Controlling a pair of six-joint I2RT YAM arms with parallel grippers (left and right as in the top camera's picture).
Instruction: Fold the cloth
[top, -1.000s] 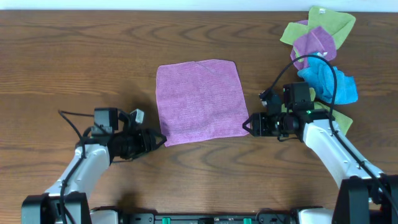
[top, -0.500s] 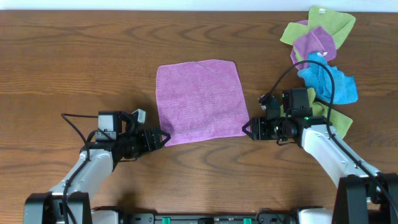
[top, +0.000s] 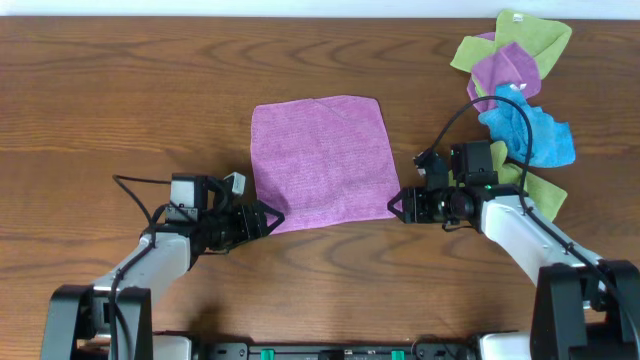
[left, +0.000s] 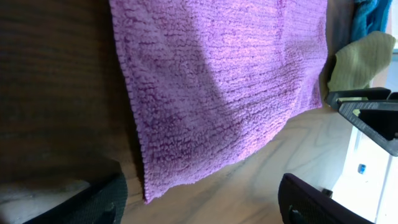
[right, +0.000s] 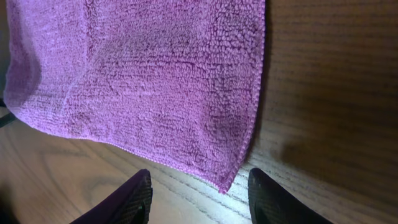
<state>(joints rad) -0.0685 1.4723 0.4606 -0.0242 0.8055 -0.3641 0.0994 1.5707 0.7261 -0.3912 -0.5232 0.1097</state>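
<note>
On the tabletop (top: 120, 90), the purple microfibre cloth (top: 320, 162) lies flat. The left gripper (top: 268, 219) has advanced to its near corner, jaws spread; the right gripper (top: 396, 205) is likewise released, so 2 corners await pinching.

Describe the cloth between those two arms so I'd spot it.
On the wooden table, look between the left gripper and the right gripper. The cloth lies there alone, spread flat, roughly square, lilac. The other purple cloth is smaller and bunched among green cloths and a blue one at the far right.
</note>
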